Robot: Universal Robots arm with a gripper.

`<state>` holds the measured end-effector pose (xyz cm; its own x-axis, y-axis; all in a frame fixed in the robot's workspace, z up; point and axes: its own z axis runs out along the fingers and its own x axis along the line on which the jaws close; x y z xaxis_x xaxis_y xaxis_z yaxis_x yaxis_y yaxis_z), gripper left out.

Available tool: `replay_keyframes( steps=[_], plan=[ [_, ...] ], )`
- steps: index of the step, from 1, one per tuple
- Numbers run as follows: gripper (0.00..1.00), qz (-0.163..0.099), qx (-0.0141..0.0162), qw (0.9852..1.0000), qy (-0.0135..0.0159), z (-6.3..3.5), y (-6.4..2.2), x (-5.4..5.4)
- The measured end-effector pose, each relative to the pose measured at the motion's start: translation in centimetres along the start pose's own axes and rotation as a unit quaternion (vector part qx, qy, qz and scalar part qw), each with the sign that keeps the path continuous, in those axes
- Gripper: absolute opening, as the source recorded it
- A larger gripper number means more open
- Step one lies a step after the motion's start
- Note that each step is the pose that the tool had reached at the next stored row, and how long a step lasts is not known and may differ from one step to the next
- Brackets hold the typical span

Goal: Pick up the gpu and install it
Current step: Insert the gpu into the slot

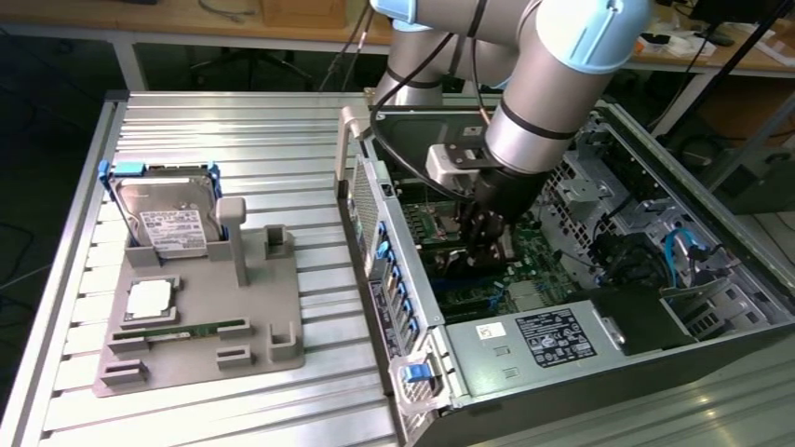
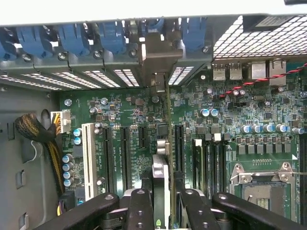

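I have the arm reaching down into the open computer case [image 1: 597, 345], which lies on the exterior view's right side of the table, and the gripper [image 1: 489, 244] hangs low over the motherboard [image 2: 120, 110]. In the wrist view the two black fingers [image 2: 139, 206] are clamped on the gpu [image 2: 161, 165], one on each flat face. I see the card edge-on, as a thin upright strip running straight out from between the fingertips towards the case's rear wall. Its silver bracket [image 2: 157, 55] sits at that far end, up against the row of slot openings under the blue latches [image 2: 72, 36]. The card's lower edge lines up over the board between two long black expansion slots, with the white slot [image 2: 88, 153] well off to one side and the processor socket [image 2: 261, 184] off to the other. I cannot tell whether the edge connector is pressed home or just above the board. On the exterior view's left, well apart from the case, the grey tray [image 1: 199, 358] carries the hard drive [image 1: 162, 219] and the memory stick [image 1: 186, 331].
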<state>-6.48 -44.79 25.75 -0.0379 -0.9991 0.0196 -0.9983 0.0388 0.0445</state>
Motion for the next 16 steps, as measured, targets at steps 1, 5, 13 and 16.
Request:
replay_keyframes(
  steps=[1, 5, 13, 16],
  plan=[
    [0.27, 0.000, 0.0002, 1.0000, 0.0000, 0.10, 0.00, 0.0],
    [0.27, 0.000, 0.0009, 1.0000, 0.0001, 0.63, -0.03, -0.1],
    [0.27, 0.000, 0.0013, 1.0000, 0.0001, 1.17, -0.05, -0.1],
    [0.27, 0.000, 0.0019, 1.0000, -0.0013, 0.77, -0.04, -0.2]
  ],
)
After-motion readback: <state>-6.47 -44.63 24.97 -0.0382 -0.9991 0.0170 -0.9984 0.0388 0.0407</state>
